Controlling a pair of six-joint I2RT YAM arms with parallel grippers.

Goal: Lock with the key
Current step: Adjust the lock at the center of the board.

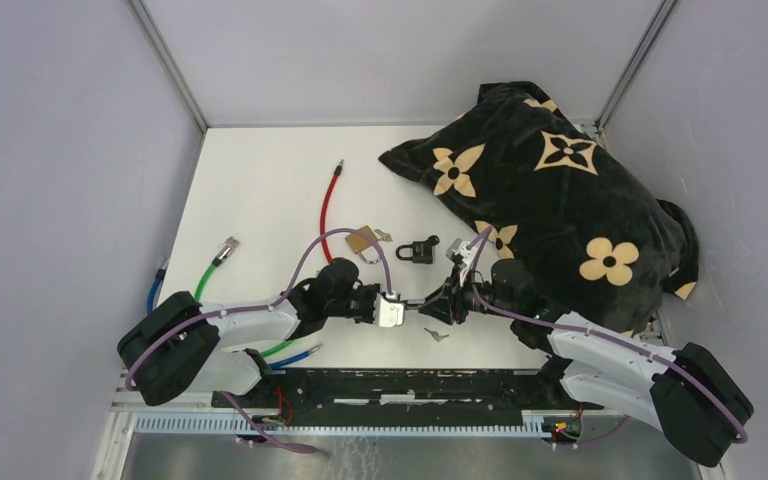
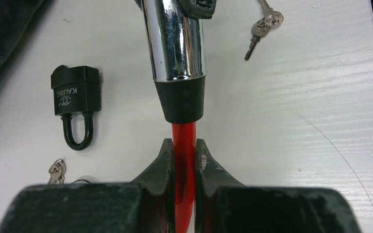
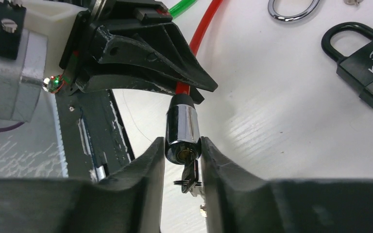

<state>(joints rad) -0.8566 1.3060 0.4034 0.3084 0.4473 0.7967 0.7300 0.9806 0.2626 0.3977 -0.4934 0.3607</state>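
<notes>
- Lock cylinder (image 2: 177, 43): polished chrome metal, mirror-glossy.
- Collar (image 2: 184, 99) on the cylinder: matt black plastic or rubber.
- Red cable (image 2: 183, 131): smooth, glossy plastic sheath.
- Padlock (image 2: 76, 92): matt black covering with raised lettering; the shackle is slightly glossier.
- Loose keys (image 2: 266, 23): bright bare metal.
- Table (image 2: 296, 121): white, matt, faintly grained.
- Cushion (image 1: 560, 190): soft, velvety cloth.
- Left gripper (image 2: 184, 145): the fingers (image 2: 162, 167) are matt black and scuffed pale at the edges.
</notes>
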